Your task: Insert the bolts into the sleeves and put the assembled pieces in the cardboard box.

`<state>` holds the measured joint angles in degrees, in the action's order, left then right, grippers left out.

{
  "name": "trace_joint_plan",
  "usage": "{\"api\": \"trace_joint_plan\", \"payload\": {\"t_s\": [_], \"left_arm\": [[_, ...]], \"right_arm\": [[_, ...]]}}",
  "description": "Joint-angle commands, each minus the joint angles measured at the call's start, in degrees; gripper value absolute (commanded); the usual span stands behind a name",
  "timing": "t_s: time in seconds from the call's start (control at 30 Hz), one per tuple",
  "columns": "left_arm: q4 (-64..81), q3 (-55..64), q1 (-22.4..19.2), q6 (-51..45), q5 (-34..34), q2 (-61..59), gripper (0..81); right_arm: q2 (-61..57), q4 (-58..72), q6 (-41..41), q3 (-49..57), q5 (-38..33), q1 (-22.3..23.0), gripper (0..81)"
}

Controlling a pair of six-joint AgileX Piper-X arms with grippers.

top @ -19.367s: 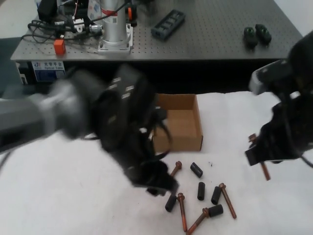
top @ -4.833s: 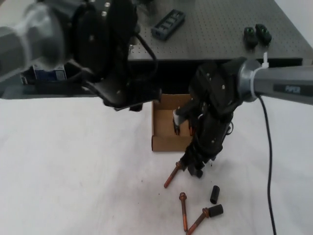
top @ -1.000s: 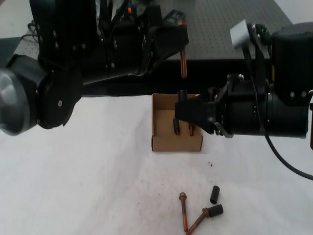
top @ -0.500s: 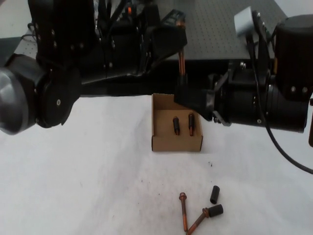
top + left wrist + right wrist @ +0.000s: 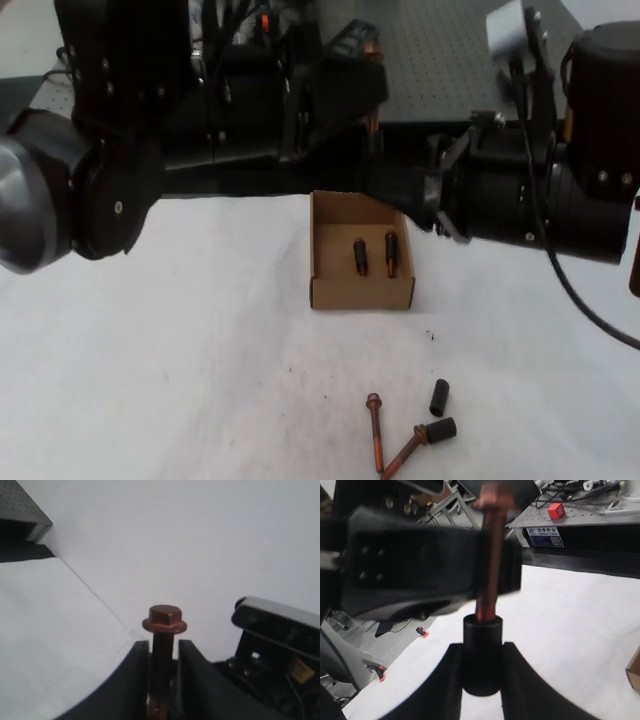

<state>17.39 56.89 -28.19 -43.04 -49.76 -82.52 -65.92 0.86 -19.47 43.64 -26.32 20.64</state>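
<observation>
My left gripper (image 5: 162, 649) is shut on a copper bolt (image 5: 163, 625), held upright high above the cardboard box (image 5: 360, 293). My right gripper (image 5: 483, 666) is shut on a black sleeve (image 5: 482, 630) directly under it. The bolt's (image 5: 490, 565) lower end enters the sleeve's top opening. In the high view the bolt (image 5: 372, 128) shows between the two dark arms. Two assembled pieces (image 5: 360, 256) (image 5: 391, 254) lie in the box. On the white cloth lie two loose bolts and two loose sleeves.
A grey perforated bench (image 5: 450, 50) with cables and small devices stands behind the white cloth (image 5: 180, 360). Both arms hang close together above the box's far side. Open cloth lies left and right of the box.
My right gripper has risen with the sleeve, up under the bolt held by my left gripper. The bolt's lower end now sits in the sleeve. The pieces on the cloth have not moved.
</observation>
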Motion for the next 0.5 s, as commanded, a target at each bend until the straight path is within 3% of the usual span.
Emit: {"api": "trace_joint_plan", "payload": {"t_s": [0.0, 0.17, 0.27, 0.47], "left_arm": [[0.3, 0.3, -0.1, 3.2, -2.0, 0.5, 43.6], [0.3, 0.3, -0.1, 6.2, 0.6, 0.5, 37.2], [0.3, 0.3, -0.1, 6.2, 6.1, 0.5, 39.3], [-7.3, 0.3, 1.7, 6.8, 16.7, 0.5, 44.9]], "right_arm": [[0.8, 4.3, -1.3, 0.6, 0.9, -0.1, 5.0], [0.8, 4.7, -1.3, 0.6, 4.2, -1.6, 5.0], [0.4, 4.5, -1.3, 0.6, 8.9, -4.4, 5.0], [-7.7, 4.3, -1.0, 3.2, 9.5, -11.0, 5.0]]}}
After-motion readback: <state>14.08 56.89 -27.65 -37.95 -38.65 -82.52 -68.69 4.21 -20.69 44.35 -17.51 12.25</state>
